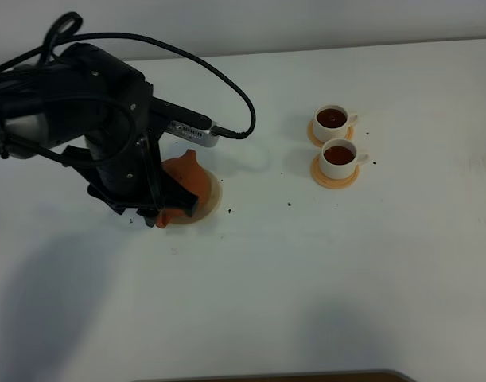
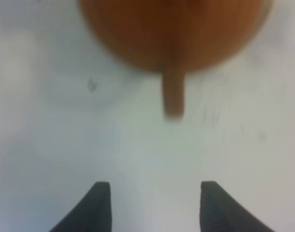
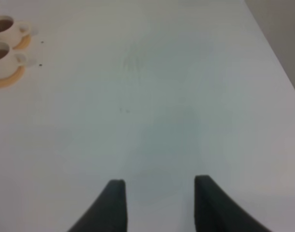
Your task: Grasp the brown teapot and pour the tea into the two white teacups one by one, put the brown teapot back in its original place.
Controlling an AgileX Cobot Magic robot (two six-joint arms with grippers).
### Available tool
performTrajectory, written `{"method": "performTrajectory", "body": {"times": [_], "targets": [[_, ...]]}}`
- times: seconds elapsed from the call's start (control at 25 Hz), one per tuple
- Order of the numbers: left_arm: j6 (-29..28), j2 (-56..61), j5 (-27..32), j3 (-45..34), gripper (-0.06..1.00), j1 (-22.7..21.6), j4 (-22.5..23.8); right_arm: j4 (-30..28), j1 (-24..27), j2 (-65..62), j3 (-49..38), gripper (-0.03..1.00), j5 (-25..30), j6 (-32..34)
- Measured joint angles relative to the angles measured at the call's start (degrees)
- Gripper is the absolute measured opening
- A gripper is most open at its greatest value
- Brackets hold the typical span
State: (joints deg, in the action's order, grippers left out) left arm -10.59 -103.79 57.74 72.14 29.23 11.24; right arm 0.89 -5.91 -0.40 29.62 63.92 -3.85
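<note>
The brown teapot (image 1: 191,177) stands on the pale round disc (image 1: 215,196) at the left of the table, partly hidden under my left arm (image 1: 107,119). In the left wrist view the teapot (image 2: 171,29) fills the far edge, blurred, and its handle (image 2: 174,94) points toward my left gripper (image 2: 154,205), which is open and apart from the handle. The two white teacups (image 1: 332,119) (image 1: 338,156) hold dark tea and sit on orange coasters. My right gripper (image 3: 157,203) is open over bare table, with the teacups (image 3: 3,52) far off.
Small dark specks (image 1: 290,203) lie scattered on the white table (image 1: 306,278) between the teapot and the cups. A dark edge (image 1: 266,376) shows at the table's front. The table's right edge (image 3: 277,53) runs past my right gripper.
</note>
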Motion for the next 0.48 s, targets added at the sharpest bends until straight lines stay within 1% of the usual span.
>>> {"method": "performTrajectory", "body": {"times": [0.12, 0.24, 0.36, 0.48], "targets": [[0.4, 3.8, 9.4, -0.1, 0.46, 0.0, 0.0, 0.0, 0.0, 0.0, 0.0, 0.36, 0.0, 0.0], [0.4, 8.6, 9.5, -2.8, 0.46, 0.0, -0.9, 0.0, 0.0, 0.0, 0.0, 0.36, 0.0, 0.0], [0.4, 15.2, 9.5, -9.7, 0.46, 0.0, -1.7, 0.0, 0.0, 0.0, 0.0, 0.36, 0.0, 0.0], [0.4, 23.6, 9.5, -18.0, 0.46, 0.0, -1.3, 0.0, 0.0, 0.0, 0.0, 0.36, 0.0, 0.0]]}}
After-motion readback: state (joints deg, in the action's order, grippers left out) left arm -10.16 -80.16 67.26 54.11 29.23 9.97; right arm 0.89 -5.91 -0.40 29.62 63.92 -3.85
